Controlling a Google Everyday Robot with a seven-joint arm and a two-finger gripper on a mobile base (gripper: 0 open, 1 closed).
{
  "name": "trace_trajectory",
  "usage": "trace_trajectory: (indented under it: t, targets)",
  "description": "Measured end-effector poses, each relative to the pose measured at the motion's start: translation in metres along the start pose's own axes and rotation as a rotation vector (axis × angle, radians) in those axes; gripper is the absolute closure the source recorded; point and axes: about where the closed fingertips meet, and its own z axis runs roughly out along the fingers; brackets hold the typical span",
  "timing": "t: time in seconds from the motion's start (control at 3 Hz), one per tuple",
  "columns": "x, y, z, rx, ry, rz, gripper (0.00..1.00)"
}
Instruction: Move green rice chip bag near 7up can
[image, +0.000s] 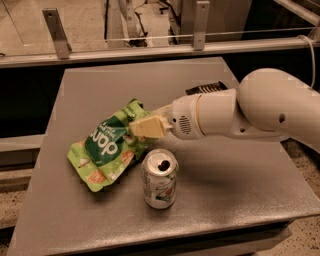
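The green rice chip bag is held tilted over the grey table, left of centre, its dark green oval facing up. My gripper reaches in from the right on a white arm and is shut on the bag's upper right edge. The 7up can stands upright just right of and below the bag, a small gap from it, its open silver top showing. The can sits just below my gripper.
A small black packet lies behind my arm near the table's back right corner, partly hidden. A metal rail with two upright brackets runs along the far edge. The table's front edge is close below the can.
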Motion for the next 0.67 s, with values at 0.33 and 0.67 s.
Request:
trace_trajectory:
  t: [0.33,0.67]
  targets:
    - [0.011,-0.003,-0.015,0.023,0.013,0.008,1.00]
    - [0.017,-0.010,-0.030,0.044,0.019,0.011,0.82]
